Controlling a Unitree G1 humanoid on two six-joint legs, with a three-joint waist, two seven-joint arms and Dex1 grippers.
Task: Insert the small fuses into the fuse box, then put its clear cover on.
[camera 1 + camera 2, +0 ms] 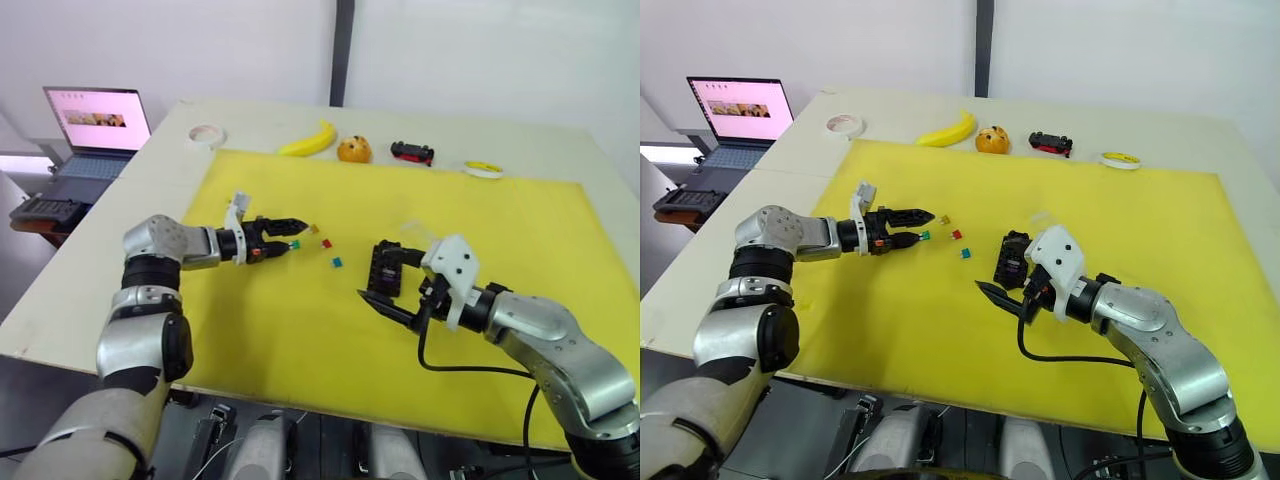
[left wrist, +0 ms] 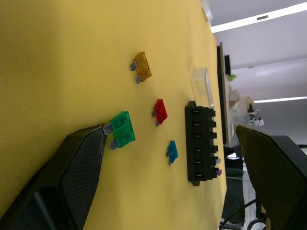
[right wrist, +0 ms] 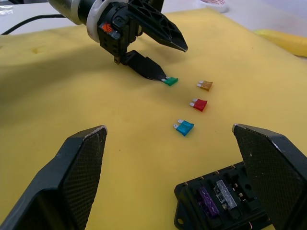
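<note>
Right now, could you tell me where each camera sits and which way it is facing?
Left and right eye views: on the head, looking forward and down at the yellow mat; both arms show, left gripper and right gripper.
Left wrist view: along the open left fingers at the green fuse and fuse box.
Right wrist view: along the open right fingers toward the left gripper, with the fuse box below.
Both wrist views share the green, orange, red and teal fuses.
</note>
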